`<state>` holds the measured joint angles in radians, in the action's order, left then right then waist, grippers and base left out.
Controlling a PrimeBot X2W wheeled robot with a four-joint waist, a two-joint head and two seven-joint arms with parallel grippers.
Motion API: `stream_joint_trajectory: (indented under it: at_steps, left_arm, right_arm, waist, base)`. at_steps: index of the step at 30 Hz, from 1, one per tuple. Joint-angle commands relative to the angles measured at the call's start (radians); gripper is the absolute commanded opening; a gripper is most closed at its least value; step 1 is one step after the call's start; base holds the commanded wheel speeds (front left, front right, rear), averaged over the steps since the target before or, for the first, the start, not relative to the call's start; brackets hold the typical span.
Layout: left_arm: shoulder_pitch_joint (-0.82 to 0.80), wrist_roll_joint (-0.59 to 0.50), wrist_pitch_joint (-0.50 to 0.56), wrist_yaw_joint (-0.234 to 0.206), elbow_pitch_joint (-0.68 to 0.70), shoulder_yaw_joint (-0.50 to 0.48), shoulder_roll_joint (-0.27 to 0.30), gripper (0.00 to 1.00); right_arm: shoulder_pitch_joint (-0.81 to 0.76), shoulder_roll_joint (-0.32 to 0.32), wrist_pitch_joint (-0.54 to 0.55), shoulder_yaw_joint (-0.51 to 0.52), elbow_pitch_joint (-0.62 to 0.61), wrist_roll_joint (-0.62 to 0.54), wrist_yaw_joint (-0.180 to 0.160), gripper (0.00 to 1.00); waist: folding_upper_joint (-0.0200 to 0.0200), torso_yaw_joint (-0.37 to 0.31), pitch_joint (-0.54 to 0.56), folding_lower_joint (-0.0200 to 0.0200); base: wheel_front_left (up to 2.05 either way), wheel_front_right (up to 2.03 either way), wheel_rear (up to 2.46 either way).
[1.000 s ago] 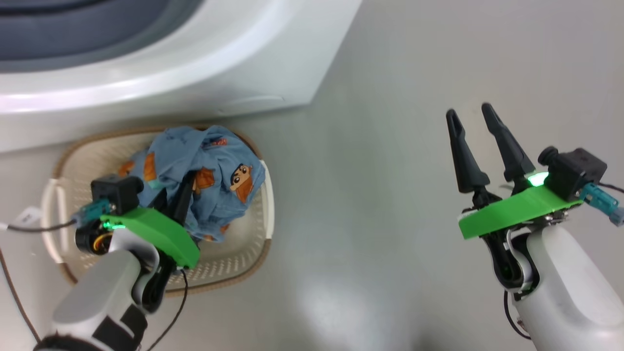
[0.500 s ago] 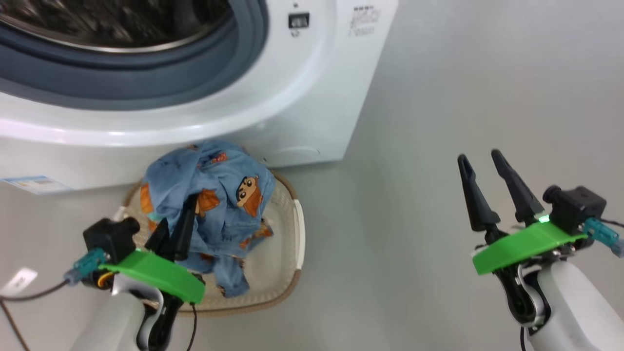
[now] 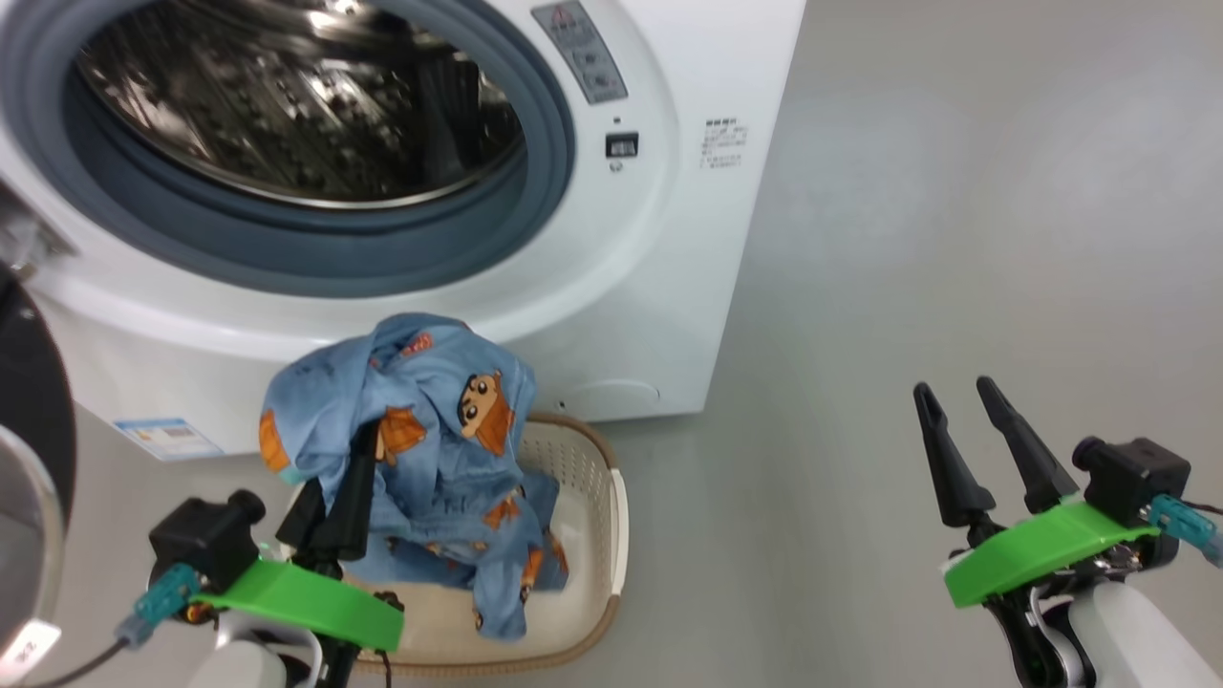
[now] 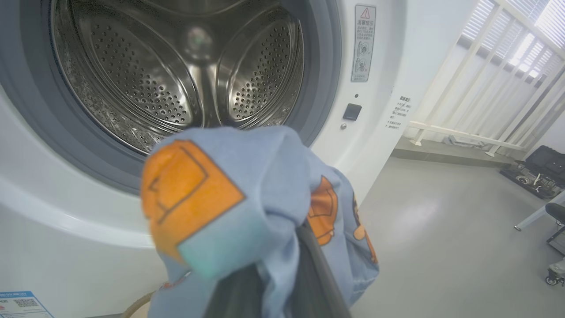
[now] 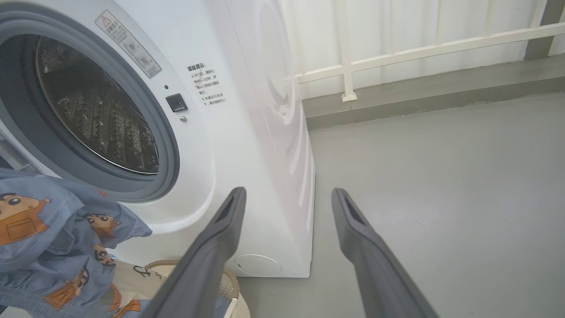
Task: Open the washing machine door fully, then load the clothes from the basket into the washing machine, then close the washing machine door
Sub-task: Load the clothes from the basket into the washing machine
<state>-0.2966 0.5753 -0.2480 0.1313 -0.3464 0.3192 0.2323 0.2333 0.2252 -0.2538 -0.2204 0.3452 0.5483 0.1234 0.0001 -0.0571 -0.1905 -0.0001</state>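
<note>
The washing machine [image 3: 669, 239] stands with its steel drum [image 3: 287, 105] exposed. Its door [image 3: 33, 401] is swung open at the left edge of the head view. My left gripper [image 3: 363, 454] is shut on the clothes [image 3: 439, 420], a light blue cartoon-print bundle. The bundle hangs above the basket [image 3: 611, 506], with its lower end still trailing inside. In the left wrist view the clothes [image 4: 247, 185] drape over my fingers [image 4: 320, 282] in front of the drum [image 4: 176, 79]. My right gripper [image 3: 954, 384] is open over bare floor to the right, its open jaws [image 5: 288, 191] empty.
A blue label sticker [image 3: 162, 438] marks the machine's lower left corner. Grey floor [image 3: 908, 239] stretches right of the machine. A white railing [image 5: 397, 48] runs along the far wall. Dark equipment [image 4: 538, 172] lies on the floor at far right.
The head camera has tilted up, bringing the drum and door into view. My left gripper has raised the clothes from the basket. The right gripper stays open.
</note>
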Motion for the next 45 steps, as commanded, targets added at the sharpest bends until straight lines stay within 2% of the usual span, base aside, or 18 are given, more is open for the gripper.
stream_joint_trajectory:
  at_steps: [1, 8, 24, 34, 45]
  left_arm:
    - [0.003, -0.014, -0.014, -0.007, 0.043, -0.046, 0.014, 0.00]
    - [0.054, -0.034, -0.014, -0.019, 0.064, -0.076, -0.020, 0.00]
    - [-0.005, -0.051, -0.014, -0.018, 0.051, -0.106, -0.048, 0.00]
    - [-0.244, -0.056, 0.005, -0.015, -0.075, -0.117, -0.020, 0.00]
    - [-0.564, -0.051, 0.001, -0.008, -0.382, -0.139, 0.029, 0.00]
  right_arm:
    - [-0.017, 0.020, -0.008, -0.010, -0.018, 0.008, 0.007, 1.00]
    - [-0.063, 0.035, -0.008, -0.008, -0.013, 0.017, 0.007, 1.00]
    - [-0.066, 0.051, -0.008, -0.014, -0.018, 0.025, 0.007, 1.00]
    - [-0.028, 0.054, -0.008, -0.014, -0.033, 0.014, 0.007, 1.00]
    - [0.039, 0.054, -0.008, -0.012, -0.062, -0.006, 0.007, 1.00]
  waist:
    - [-0.0001, 0.012, 0.049, 0.0001]
    - [-0.0001, 0.013, 0.109, 0.0001]
    - [-0.0001, -0.007, 0.099, 0.0001]
    - [-0.0001, -0.026, 0.005, 0.0001]
    - [-0.0001, -0.089, -0.157, 0.0001]
  base:
    - [0.00, 0.00, 0.00]
    - [0.00, 0.00, 0.00]
    - [0.00, 0.00, 0.00]
    - [0.00, 0.00, 0.00]
    - [0.00, 0.00, 0.00]
